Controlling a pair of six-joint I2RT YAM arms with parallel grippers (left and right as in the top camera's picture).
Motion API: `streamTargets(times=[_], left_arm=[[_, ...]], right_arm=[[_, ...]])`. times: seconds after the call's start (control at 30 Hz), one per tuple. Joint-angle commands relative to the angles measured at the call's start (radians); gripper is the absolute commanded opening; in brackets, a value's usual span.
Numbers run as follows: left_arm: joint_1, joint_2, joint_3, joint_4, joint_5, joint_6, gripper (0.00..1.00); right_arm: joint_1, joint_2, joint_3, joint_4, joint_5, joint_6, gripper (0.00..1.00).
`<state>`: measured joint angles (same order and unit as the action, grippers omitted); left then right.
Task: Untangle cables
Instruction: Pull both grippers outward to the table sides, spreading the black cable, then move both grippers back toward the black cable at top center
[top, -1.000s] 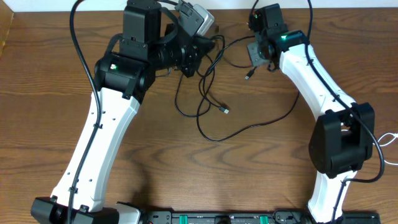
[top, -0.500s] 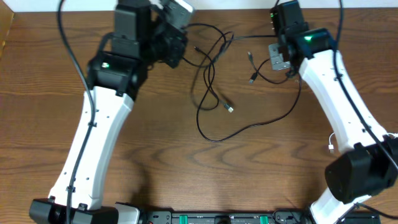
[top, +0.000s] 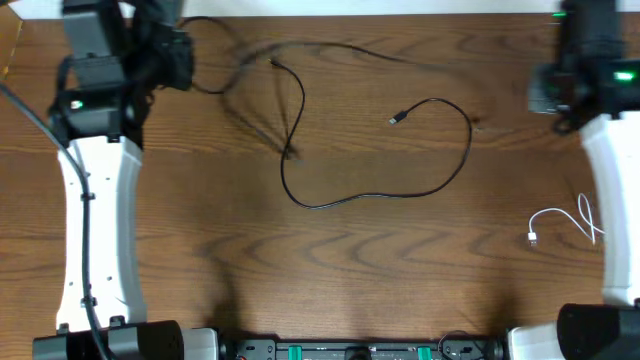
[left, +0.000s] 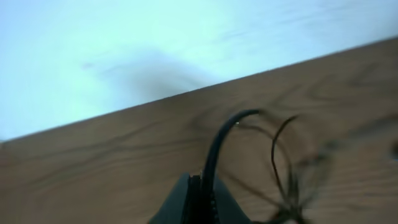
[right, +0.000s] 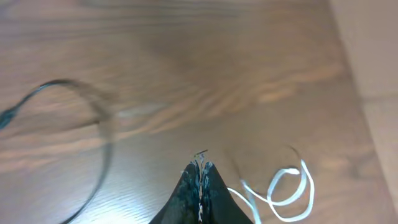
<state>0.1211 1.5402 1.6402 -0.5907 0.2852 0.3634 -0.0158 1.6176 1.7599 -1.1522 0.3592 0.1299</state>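
The count of black cables is two, though motion blur makes this uncertain: one looped cable and one blurred strand drawn out along the far side. There is one white cable. At least three plug ends show in the overhead view, two black plugs and one white plug. There are two arms, a left arm and a right arm, with two hands, a left hand and a right hand, at one wooden surface.
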Motion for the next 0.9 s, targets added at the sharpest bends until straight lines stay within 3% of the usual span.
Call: streamTargets(times=[0.0, 0.4, 0.43, 0.5, 0.6, 0.73, 0.87], left_arm=[[0.03, -0.025, 0.0, 0.009, -0.013, -0.021, 0.08], [0.016, -0.025, 0.0, 0.001, 0.075, -0.044, 0.07], [0.01, -0.025, 0.0, 0.0, 0.092, -0.044, 0.07], [-0.013, -0.026, 0.0, -0.005, 0.118, -0.044, 0.07], [-0.068, -0.026, 0.0, -0.015, 0.143, -0.043, 0.08], [-0.175, -0.025, 0.0, -0.027, 0.154, -0.043, 0.07], [-0.305, -0.025, 0.0, -0.034, 0.261, -0.043, 0.08]], right_arm=[[-0.077, -0.037, 0.011, -0.004, -0.053, 0.03, 0.01], [-0.119, -0.057, 0.011, 0.001, -0.202, -0.043, 0.03], [-0.115, -0.057, 0.011, 0.002, -0.235, -0.064, 0.08], [-0.106, -0.057, 0.011, 0.001, -0.325, -0.1, 0.29], [-0.09, -0.057, 0.011, 0.002, -0.421, -0.137, 0.41], [-0.052, -0.057, 0.011, 0.012, -0.445, -0.165, 0.4], [-0.024, -0.057, 0.011, 0.013, -0.446, -0.173, 0.4]])
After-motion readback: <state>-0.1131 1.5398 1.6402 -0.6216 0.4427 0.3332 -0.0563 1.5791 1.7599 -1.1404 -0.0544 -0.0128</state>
